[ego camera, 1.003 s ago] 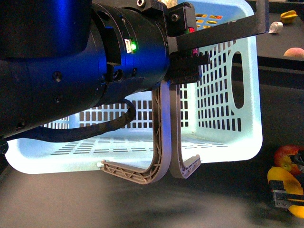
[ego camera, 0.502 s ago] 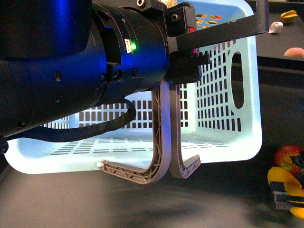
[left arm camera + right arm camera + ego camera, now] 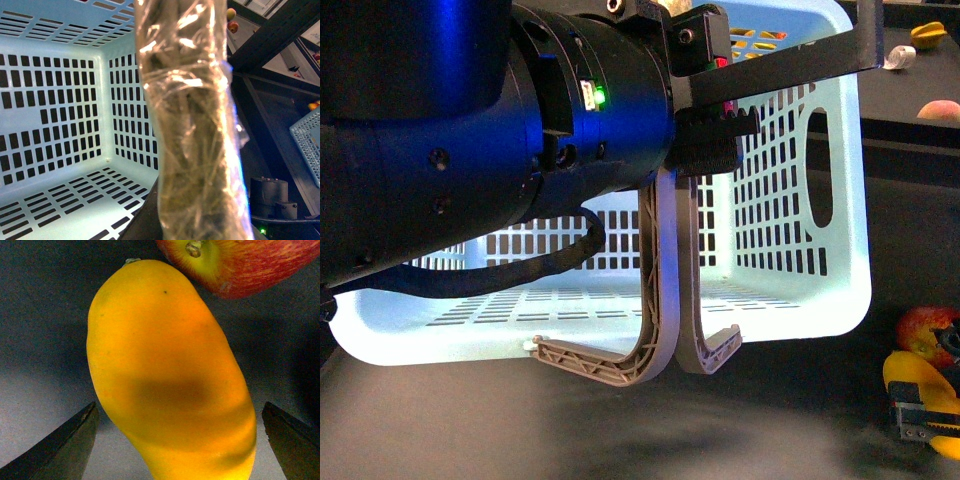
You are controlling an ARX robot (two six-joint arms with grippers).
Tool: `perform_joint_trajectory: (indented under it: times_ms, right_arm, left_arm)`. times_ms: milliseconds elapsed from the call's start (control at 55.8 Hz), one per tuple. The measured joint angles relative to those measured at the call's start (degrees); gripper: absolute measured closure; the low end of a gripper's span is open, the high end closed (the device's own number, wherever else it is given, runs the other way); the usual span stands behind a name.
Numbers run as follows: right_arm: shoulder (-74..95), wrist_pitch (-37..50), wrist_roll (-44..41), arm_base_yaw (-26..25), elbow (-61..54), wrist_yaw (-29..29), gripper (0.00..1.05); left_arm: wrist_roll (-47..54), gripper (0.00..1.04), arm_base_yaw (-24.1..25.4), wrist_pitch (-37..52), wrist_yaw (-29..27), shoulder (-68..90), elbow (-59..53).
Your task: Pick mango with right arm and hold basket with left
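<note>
The front view shows the black left gripper (image 3: 708, 140) with its grey-brown ribbed fingers nearly shut in front of the turquoise slotted plastic basket (image 3: 840, 280). The right wrist view shows the black right gripper (image 3: 180, 440) spread wide around the yellow-orange oval mango (image 3: 170, 365) (neither tip touching), beside a red-yellow apple (image 3: 245, 265).

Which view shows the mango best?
Right wrist view: the mango fills the frame inside the open right gripper, apple by its stem end. Front view catches only part at the lower right edge, partly behind the gripper. Left wrist: none.
</note>
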Motion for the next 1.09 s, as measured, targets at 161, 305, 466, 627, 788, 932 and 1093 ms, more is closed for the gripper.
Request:
perform_joint_trajectory:
  times_ms: [161, 305, 466, 627, 788, 932, 1093]
  right_arm:
    - [0.31, -0.07, 0.15, 0.07, 0.61, 0.04, 0.08]
    - [0.92, -0.07, 0.22, 0.07, 1.22, 0.04, 0.08]
    - [1.09, -0.07, 0.2, 0.09, 1.2, 0.13, 0.08]
    - [1.09, -0.07, 0.28, 0.11, 1.2, 0.55, 0.24]
    - [1.09, -0.11, 0.28, 0.13, 1.11, 0.61, 0.42]
    - [1.2, 1.03, 0.76, 0.15, 1.05, -0.24, 0.47]
    - [1.81, 5.07, 1.66, -0.09, 0.61, -4.35, 0.47]
  left_arm:
    - [-0.02, 1.0, 0.0, 0.0, 0.0, 0.0, 0.0]
    - [0.0, 1.0, 0.0, 0.0, 0.0, 0.0, 0.0]
    - [-0.02, 1.0, 0.0, 0.0, 0.0, 0.0, 0.0]
    - [-0.02, 1.0, 0.0, 0.0, 0.0, 0.0, 0.0]
    - [-0.02, 1.0, 0.0, 0.0, 0.0, 0.0, 0.0]
    - [-0.02, 1.0, 0.0, 0.0, 0.0, 0.0, 0.0]
    - [0.0, 1.0, 0.0, 0.0, 0.0, 0.0, 0.0]
